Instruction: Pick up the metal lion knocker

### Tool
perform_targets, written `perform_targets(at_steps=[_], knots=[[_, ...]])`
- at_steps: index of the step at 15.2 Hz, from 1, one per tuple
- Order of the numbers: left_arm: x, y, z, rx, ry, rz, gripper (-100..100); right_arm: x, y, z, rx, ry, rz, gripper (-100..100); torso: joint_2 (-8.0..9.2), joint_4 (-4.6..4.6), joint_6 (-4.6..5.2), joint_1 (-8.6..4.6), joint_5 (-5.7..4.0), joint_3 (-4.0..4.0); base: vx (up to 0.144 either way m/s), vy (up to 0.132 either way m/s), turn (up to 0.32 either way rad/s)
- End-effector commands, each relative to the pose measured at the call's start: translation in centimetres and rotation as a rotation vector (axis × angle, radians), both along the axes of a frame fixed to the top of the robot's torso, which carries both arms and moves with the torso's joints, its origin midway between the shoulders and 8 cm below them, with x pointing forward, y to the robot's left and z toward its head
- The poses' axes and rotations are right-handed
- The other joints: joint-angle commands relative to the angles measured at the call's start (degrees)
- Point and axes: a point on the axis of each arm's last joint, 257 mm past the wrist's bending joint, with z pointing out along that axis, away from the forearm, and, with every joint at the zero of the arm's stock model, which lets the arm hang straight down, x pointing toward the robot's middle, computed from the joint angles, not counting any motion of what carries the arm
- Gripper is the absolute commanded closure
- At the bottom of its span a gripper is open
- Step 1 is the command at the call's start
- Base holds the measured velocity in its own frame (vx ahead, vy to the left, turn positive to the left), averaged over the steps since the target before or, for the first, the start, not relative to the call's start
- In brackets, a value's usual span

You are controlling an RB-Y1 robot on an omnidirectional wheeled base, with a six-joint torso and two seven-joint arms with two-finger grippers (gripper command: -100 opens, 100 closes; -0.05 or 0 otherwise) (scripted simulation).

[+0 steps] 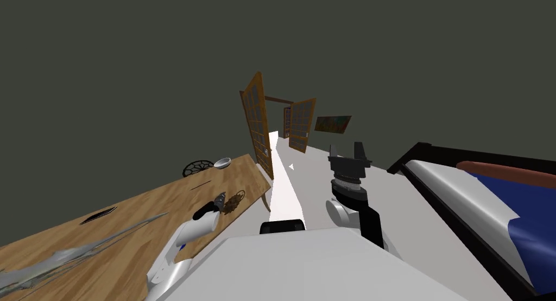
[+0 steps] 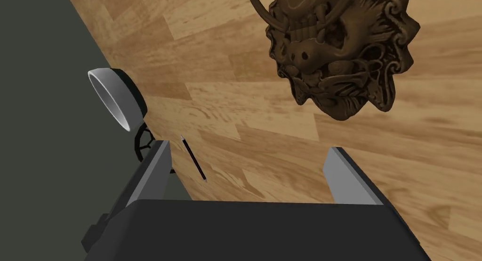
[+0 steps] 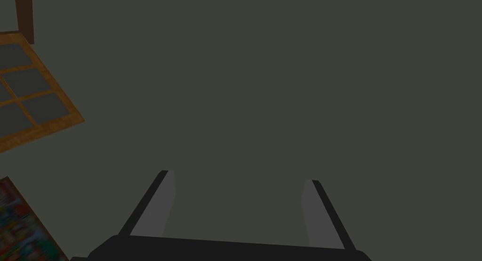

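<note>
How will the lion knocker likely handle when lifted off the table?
The lion knocker looks like dark cast metal: probably stiff and heavy for its size. Its lumpy carving may make a grip uneven. Its ring might swing when lifted.

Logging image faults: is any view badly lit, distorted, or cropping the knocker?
Head view: rolled and wide, so the wooden table slants and a floor strip is blown out white. Left wrist view: evenly lit, the lion knocker cut by the frame edge beyond the open left pincer. Right wrist view: dim, finger edges of the right pincer look dark.
</note>
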Motion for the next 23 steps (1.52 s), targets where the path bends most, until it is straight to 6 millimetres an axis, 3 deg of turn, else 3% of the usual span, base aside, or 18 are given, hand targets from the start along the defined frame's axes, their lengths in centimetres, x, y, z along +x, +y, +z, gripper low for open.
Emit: perform_targets(at_steps=[1,19,23], knots=[[-0.9,-0.1,-1.1,-0.024,0.039,0.022,-100,0.0,0.0,0.0,0.0,0.0,0.0,0,0.0,0.0,0.0,0.0,0.0,0.0,0.039,-0.018,-0.132],[-8.3,-2.2,-7.7,-0.243,0.322,0.19,-100,0.0,0.0,0.0,0.0,0.0,0.0,0,0.03,0.01,-0.01,-0.01,0.0,0.01,0.036,-0.016,-0.11],[-8.1,-2.2,-8.7,-0.243,0.319,0.187,-100,0.0,0.0,0.0,0.0,0.0,0.0,0,0.09,0.02,-0.03,0.06,0.01,0.05,0.021,0.002,-0.022]])
